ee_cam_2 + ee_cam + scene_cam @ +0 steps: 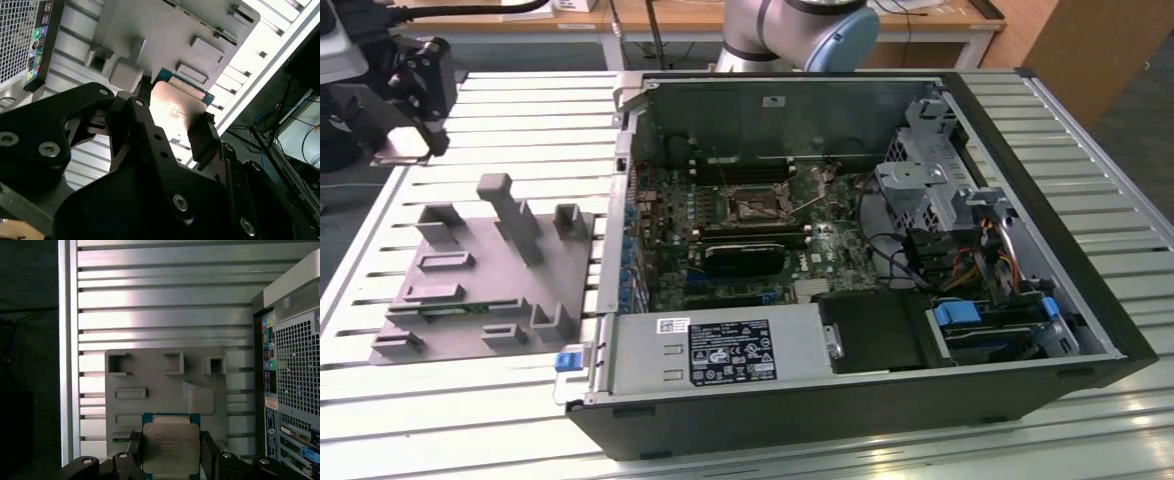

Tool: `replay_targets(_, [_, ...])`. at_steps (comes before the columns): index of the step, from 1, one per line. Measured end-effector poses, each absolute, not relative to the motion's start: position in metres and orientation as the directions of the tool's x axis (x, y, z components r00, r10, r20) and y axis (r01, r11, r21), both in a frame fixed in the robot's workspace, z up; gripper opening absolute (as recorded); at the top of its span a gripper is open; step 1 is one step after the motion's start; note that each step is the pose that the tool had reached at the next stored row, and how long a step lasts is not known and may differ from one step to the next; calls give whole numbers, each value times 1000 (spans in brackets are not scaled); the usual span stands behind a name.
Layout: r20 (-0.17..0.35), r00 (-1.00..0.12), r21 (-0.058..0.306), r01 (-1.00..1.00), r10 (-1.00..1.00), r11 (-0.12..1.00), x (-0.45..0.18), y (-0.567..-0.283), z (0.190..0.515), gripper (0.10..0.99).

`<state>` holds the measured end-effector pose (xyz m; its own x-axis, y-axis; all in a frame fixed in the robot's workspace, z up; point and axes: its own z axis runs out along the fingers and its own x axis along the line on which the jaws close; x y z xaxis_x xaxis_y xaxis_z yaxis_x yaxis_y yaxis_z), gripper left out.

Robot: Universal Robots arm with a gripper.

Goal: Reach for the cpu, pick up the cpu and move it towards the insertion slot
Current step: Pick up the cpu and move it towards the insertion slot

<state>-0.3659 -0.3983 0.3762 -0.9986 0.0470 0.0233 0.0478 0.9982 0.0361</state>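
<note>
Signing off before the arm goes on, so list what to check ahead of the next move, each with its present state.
1. Grip on the cpu: ok, the fingers press on two opposite sides in both wrist views.
2. The cpu clear of the grey tray: ok, the tray lies well below it in the first wrist view.
3. The case open: ok, the board inside is exposed.
4. The insertion slot free to take it: ok, no chip sits in it.
5. The gripper over the slot: not ok, it hangs outside the case, at the exterior view's left.
</note>
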Motion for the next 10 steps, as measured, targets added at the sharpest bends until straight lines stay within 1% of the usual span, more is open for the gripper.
replay_targets(10, [23, -999, 36, 49, 48, 998, -328, -398, 375, 545])
